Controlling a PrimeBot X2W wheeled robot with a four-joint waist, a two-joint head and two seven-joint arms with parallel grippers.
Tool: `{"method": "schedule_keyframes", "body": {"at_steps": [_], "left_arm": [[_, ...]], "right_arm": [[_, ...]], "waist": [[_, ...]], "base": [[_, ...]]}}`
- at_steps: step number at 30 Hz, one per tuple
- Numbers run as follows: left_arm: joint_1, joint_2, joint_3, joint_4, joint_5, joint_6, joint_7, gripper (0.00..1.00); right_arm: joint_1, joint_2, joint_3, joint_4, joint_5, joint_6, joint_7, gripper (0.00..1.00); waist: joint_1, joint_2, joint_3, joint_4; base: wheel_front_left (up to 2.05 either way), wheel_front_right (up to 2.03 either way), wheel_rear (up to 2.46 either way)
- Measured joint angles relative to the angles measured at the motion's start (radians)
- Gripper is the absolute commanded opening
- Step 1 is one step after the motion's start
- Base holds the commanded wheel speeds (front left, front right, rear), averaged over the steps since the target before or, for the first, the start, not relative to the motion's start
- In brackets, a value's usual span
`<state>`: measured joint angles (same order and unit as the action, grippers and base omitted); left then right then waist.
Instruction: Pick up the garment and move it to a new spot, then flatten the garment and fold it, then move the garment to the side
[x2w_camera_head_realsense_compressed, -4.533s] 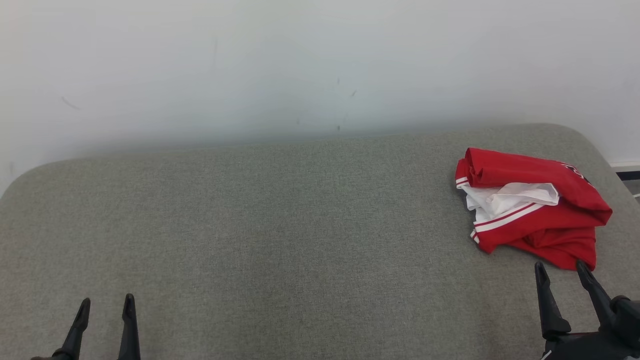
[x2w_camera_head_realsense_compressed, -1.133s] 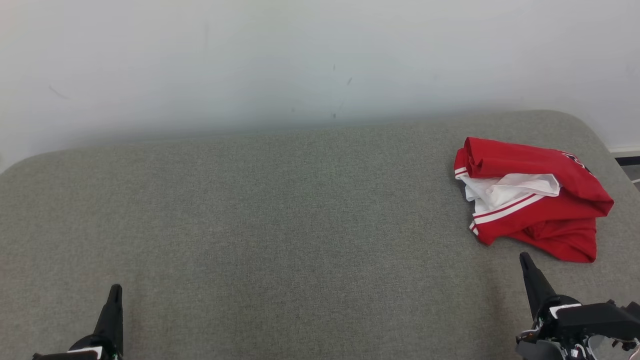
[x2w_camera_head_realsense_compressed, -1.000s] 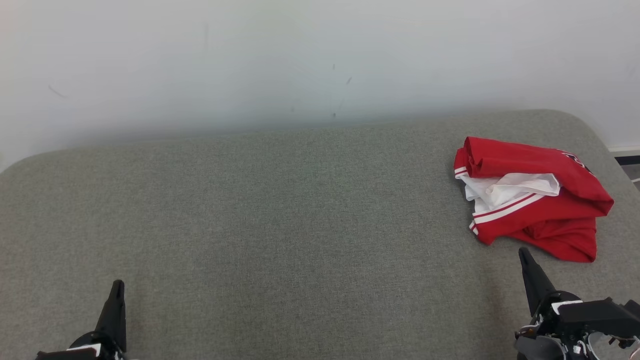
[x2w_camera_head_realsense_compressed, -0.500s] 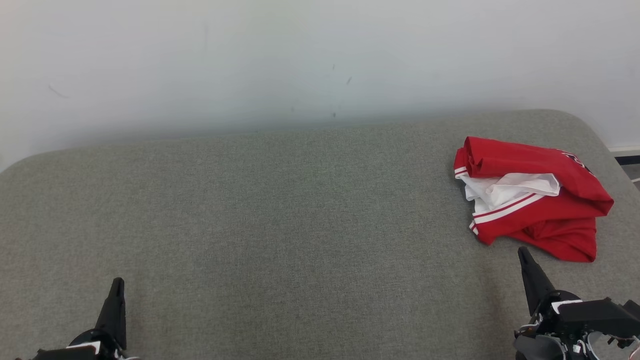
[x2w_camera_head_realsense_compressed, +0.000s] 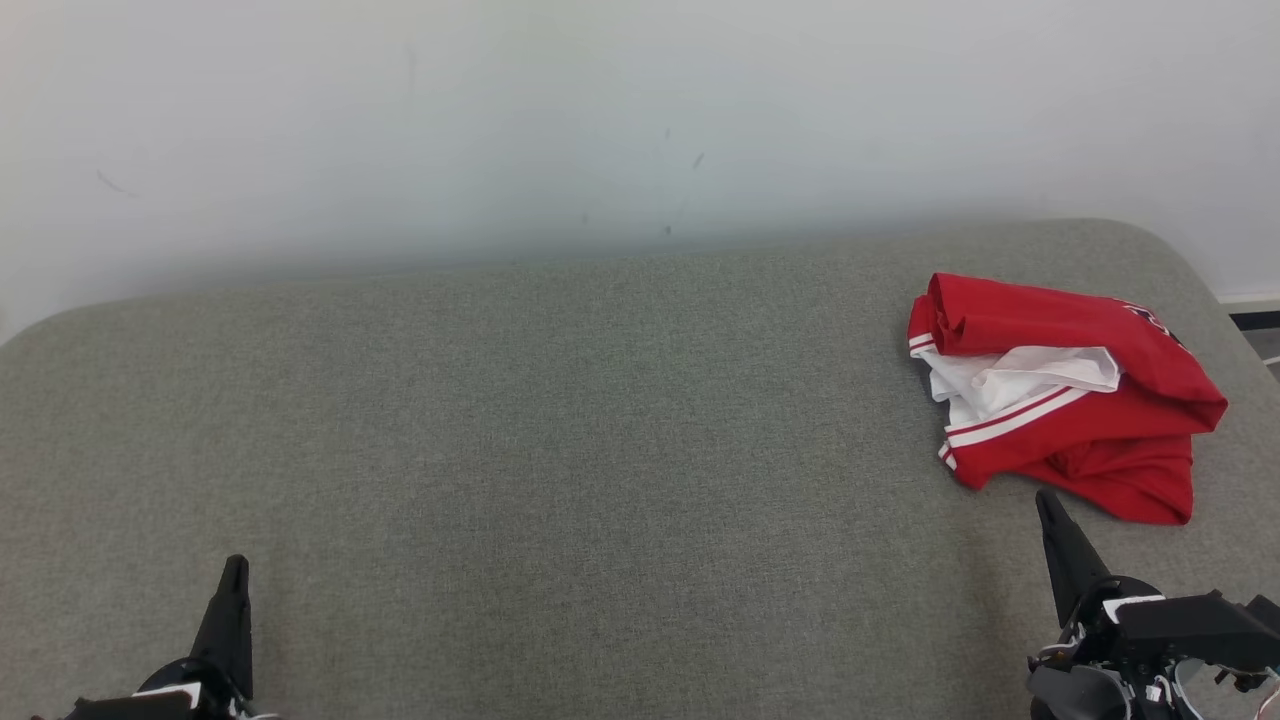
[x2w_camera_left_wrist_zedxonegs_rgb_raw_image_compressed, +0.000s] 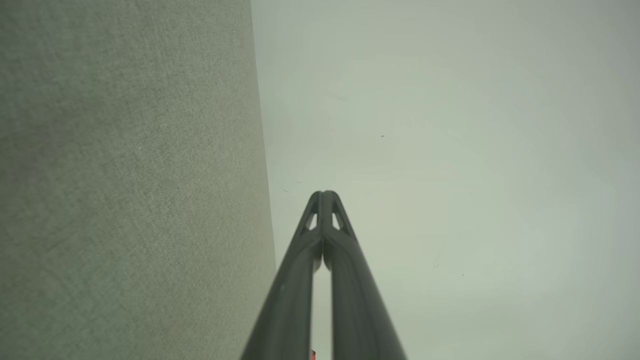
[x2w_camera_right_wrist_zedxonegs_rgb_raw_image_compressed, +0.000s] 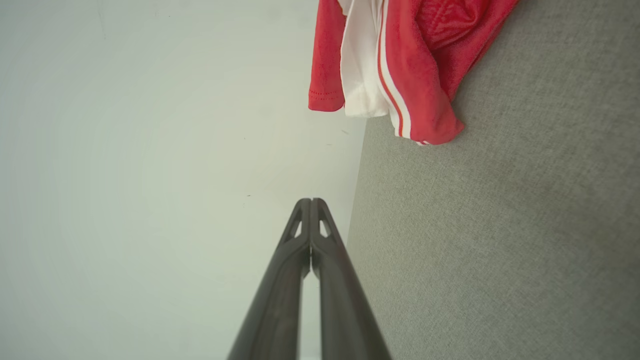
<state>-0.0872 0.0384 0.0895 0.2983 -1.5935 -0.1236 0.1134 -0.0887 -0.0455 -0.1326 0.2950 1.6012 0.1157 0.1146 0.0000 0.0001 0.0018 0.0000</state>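
Grey cloth covers the wide surface (x2w_camera_head_realsense_compressed: 560, 420), and it looks soft and a bit rough. Closest to the robot, the left gripper (x2w_camera_head_realsense_compressed: 234, 575) sits low at the near left with its jaws pressed shut on nothing. The right gripper (x2w_camera_head_realsense_compressed: 1048, 512) sits low at the near right, and its jaws are shut and holding nothing too. Its tip points at the garment (x2w_camera_head_realsense_compressed: 1080, 440) and is near it but not touching. Between the two grippers, the whole middle and left of the surface is bare, so there is lots of room to spread cloth out. Farther back on the right lies the red garment with white stripes, bunched in a loose, lumpy fold with white cloth poking out. It could be a heap waiting to be picked up, or a rough fold already put to the side; I cannot tell which. It lies close to the rounded right edge, so a sideways bump from that near tip could push it over the edge. A pinch on just the top layer could also make the bundle fall open. Past the far edge stands a plain pale wall (x2w_camera_head_realsense_compressed: 600, 120), so a long reach could hit it.
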Motion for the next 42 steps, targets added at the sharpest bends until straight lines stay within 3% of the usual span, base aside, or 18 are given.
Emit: {"method": "schedule_keyframes", "body": {"at_steps": [42], "left_arm": [[0.000, 0.000, 0.000, 0.000, 0.000, 0.000, 0.000, 0.00]], "right_arm": [[0.000, 0.000, 0.000, 0.001, 0.000, 0.000, 0.000, 0.00]], "waist": [[0.0000, -0.0001, 0.000, 0.000]], "base": [[0.00, 0.00, 0.00]]}}
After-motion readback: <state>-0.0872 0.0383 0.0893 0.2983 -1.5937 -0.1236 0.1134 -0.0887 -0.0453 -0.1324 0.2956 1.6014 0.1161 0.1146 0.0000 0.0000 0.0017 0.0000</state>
